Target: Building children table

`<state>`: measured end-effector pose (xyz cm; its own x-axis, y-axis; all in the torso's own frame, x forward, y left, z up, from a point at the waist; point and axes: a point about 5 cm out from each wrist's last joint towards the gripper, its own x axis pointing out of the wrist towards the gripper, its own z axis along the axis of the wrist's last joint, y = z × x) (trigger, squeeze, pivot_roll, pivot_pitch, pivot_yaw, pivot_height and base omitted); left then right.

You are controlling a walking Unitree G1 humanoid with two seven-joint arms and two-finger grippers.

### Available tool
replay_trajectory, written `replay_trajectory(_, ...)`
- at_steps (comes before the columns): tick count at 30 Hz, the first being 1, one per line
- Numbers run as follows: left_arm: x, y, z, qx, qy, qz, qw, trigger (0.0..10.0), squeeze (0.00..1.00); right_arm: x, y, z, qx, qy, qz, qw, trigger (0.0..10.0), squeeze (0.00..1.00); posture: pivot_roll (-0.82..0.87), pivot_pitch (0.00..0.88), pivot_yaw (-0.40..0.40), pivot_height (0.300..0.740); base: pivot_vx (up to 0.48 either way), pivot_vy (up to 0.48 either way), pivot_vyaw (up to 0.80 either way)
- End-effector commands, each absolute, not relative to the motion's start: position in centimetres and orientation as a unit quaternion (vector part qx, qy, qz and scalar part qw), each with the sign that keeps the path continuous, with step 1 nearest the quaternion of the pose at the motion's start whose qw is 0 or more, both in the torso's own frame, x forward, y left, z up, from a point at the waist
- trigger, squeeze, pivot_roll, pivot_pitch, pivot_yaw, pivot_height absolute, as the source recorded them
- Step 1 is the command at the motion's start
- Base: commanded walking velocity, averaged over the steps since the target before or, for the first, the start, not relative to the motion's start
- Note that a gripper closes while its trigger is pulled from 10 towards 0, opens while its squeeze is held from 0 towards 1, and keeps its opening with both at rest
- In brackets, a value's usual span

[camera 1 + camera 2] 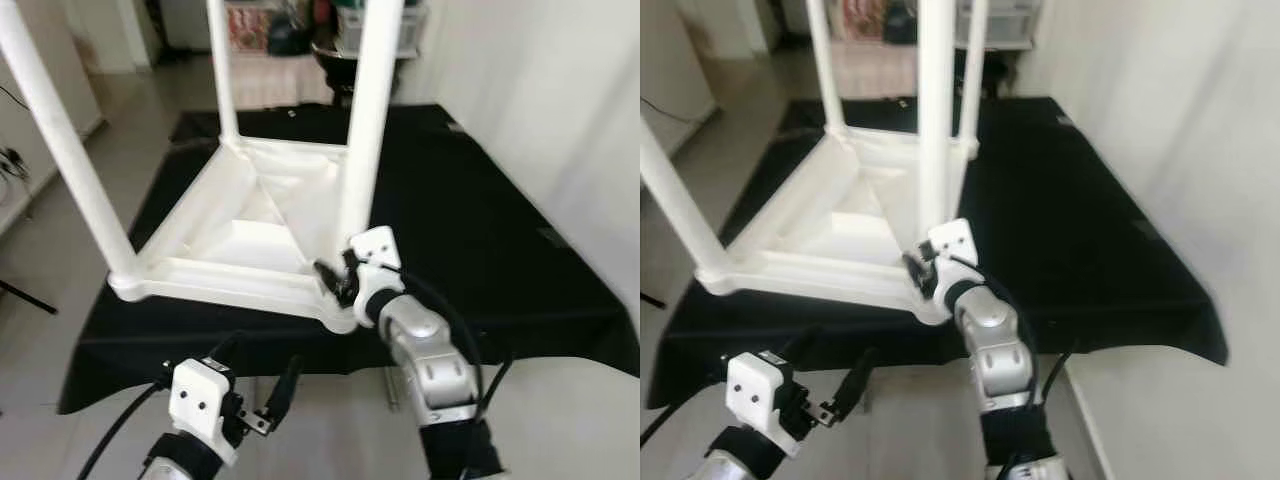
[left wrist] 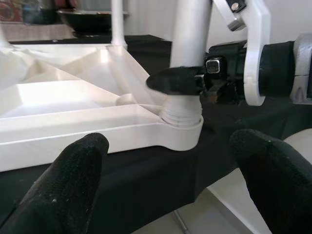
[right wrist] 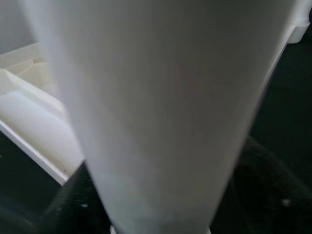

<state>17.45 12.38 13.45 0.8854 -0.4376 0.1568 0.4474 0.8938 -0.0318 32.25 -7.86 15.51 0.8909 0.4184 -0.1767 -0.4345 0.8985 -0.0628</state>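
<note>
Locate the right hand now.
In the left eye view, the right hand grips the base of the near-right table leg, at the upturned tabletop's corner on the black cloth.

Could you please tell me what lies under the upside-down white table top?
A black cloth lies under the table top, spreading past it on all sides. What the cloth itself rests on is covered. The right claw grips the near leg by its base.

arms: silver, jointed; wrists: white housings; fingers (image 2: 63, 185): long, black; cables: black
</note>
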Motion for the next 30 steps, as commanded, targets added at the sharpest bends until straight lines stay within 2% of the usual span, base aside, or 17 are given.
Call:
replay_trajectory(1, 17.4, 12.5, 13.2, -0.03, -0.067, -0.228, 0.971, 10.0, 0.0, 33.1, -7.3, 16.7, -0.039, 0.053, 0.252, 0.965, 10.0, 1.0, 0.09, 0.084, -0.018, 0.74, 0.0, 0.0, 0.0)
replay_trajectory(4, 17.3, 12.4, 13.3, -0.03, -0.068, -0.23, 0.97, 10.0, 0.0, 35.0, -7.5, 20.8, -0.062, -0.045, 0.38, 0.922, 10.0, 1.0, 0.1, 0.092, -0.021, 0.74, 0.0, 0.0, 0.0)
replay_trajectory(5, 17.3, 12.4, 13.3, -0.03, -0.068, -0.229, 0.971, 10.0, 0.0, 35.2, -7.6, 21.7, -0.068, -0.054, 0.424, 0.901, 10.0, 0.64, 0.1, 0.092, -0.022, 0.74, 0.0, 0.0, 0.0)
replay_trajectory(6, 17.3, 12.4, 13.3, -0.03, -0.068, -0.229, 0.971, 10.0, 0.0, 35.2, -7.6, 21.7, -0.068, -0.054, 0.424, 0.901, 10.0, 0.64, 0.1, 0.092, -0.022, 0.74, 0.0, 0.0, 0.0)
replay_trajectory(7, 17.2, 12.4, 13.3, -0.03, -0.069, -0.228, 0.971, 10.0, 0.0, 35.2, -7.6, 22.4, -0.072, -0.06, 0.47, 0.878, 10.0, 0.0, 0.1, 0.099, -0.022, 0.74, 0.0, 0.0, 0.0)
replay_trajectory(9, 17.1, 12.4, 13.4, -0.03, -0.069, -0.227, 0.971, 10.0, 0.0, 35.4, -7.7, 23.5, -0.102, -0.071, 0.528, 0.84, 10.0, 0.0, 0.11, 0.103, -0.023, 0.74, 0.0, 0.0, 0.0)
replay_trajectory(12, 17.1, 12.3, 13.4, -0.031, -0.068, -0.228, 0.971, 10.0, 0.0, 35.9, -7.8, 24.0, -0.127, -0.077, 0.528, 0.836, 10.0, 0.0, 0.12, 0.109, -0.028, 0.74, 0.0, 0.0, 0.0)
replay_trajectory(15, 16.8, 12.2, 13.4, -0.032, -0.068, -0.227, 0.971, 10.0, 0.0, 36.4, -7.7, 25.8, -0.126, -0.091, 0.551, 0.82, 10.0, 0.0, 0.14, 0.12, -0.032, 0.74, 0.0, 0.0, 0.0)
replay_trajectory(17, 16.6, 12.2, 13.5, -0.032, -0.067, -0.223, 0.972, 10.0, 0.0, 36.2, -7.4, 26.7, -0.121, -0.094, 0.592, 0.791, 10.0, 0.0, 0.14, 0.125, -0.032, 0.74, 0.0, 0.0, 0.0)
replay_trajectory(18, 16.6, 12.2, 13.5, -0.032, -0.067, -0.223, 0.972, 10.0, 0.0, 36.2, -7.4, 26.7, -0.121, -0.094, 0.592, 0.791, 10.0, 0.0, 0.14, 0.125, -0.032, 0.74, 0.0, 0.0, 0.0)
replay_trajectory(20, 16.4, 12.1, 13.5, -0.033, -0.066, -0.22, 0.973, 10.0, 0.0, 36.2, -7.1, 26.9, -0.124, -0.089, 0.63, 0.762, 9.9, 0.0, 0.15, 0.137, -0.033, 0.74, 0.0, 0.0, 0.0)
replay_trajectory(21, 16.3, 12.1, 13.6, -0.033, -0.065, -0.22, 0.973, 10.0, 0.0, 36.3, -7.0, 26.8, -0.121, -0.085, 0.643, 0.751, 7.9, 0.0, 0.15, 0.139, -0.031, 0.74, 0.0, 0.0, 0.0)
replay_trajectory(23, 16.2, 12.0, 13.6, -0.034, -0.064, -0.221, 0.972, 10.0, 0.0, 36.5, -7.2, 26.6, -0.117, -0.076, 0.666, 0.733, 0.0, 0.0, 0.15, 0.143, -0.031, 0.74, 0.0, 0.0, 0.0)
replay_trajectory(30, 16.2, 11.9, 13.6, -0.036, -0.063, -0.224, 0.972, 10.0, 0.0, 36.6, -8.1, 25.9, -0.117, -0.062, 0.683, 0.718, 0.0, 0.0, 0.14, 0.145, -0.026, 0.74, 0.0, 0.0, 0.0)
